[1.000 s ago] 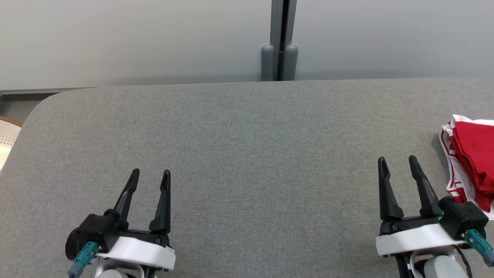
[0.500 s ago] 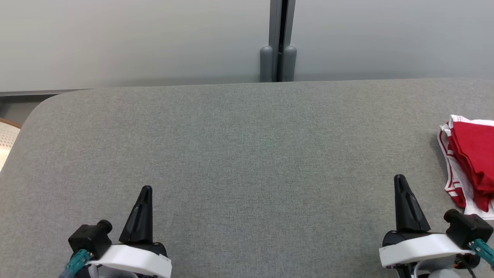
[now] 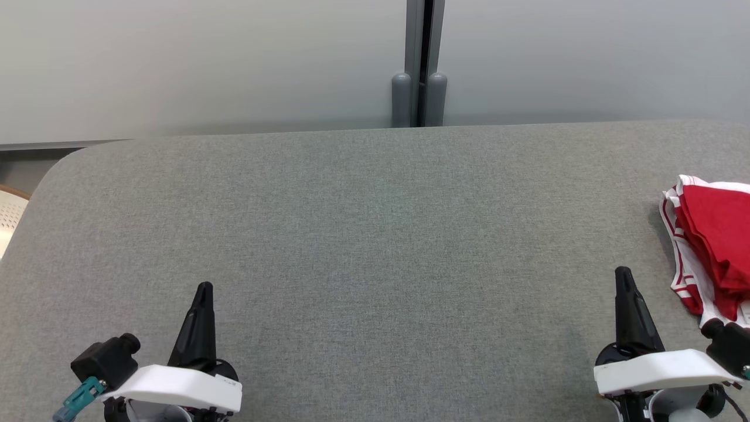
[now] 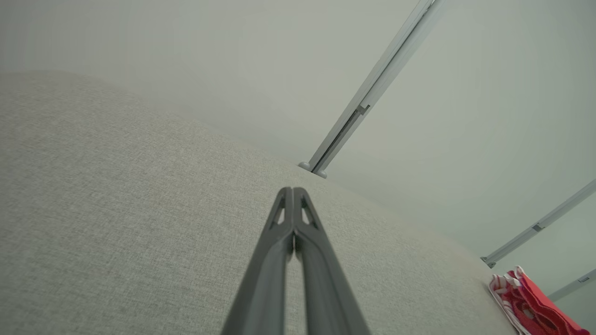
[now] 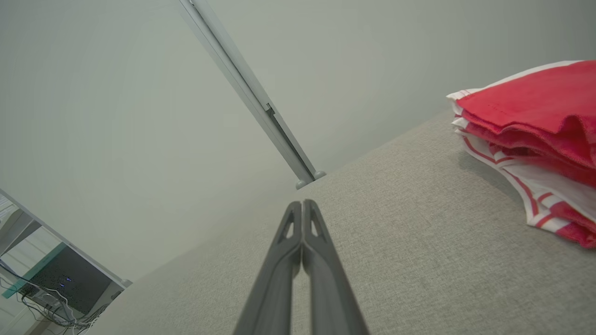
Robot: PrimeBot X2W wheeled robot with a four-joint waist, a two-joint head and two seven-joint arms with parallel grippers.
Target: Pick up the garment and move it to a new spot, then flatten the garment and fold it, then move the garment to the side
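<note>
Red-and-white folded garment [image 3: 712,246] lies just right of the right gripper [image 3: 624,278]; it and the left gripper [image 3: 204,291] are now pressed together, empty, no longer spread, so the task seems finished.

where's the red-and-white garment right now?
In the head view, the folded red-and-white garment lies at the far right of the grey fabric table, right of and beyond the shut right gripper.

soft, even, bright light lies over my grey worktop [image 3: 375,234]. a faint shadow hugs the garment [image 3: 715,234] along its left edge. in my wrist views the worktop's far edge bows and the wall post [image 4: 372,88] leans.
</note>
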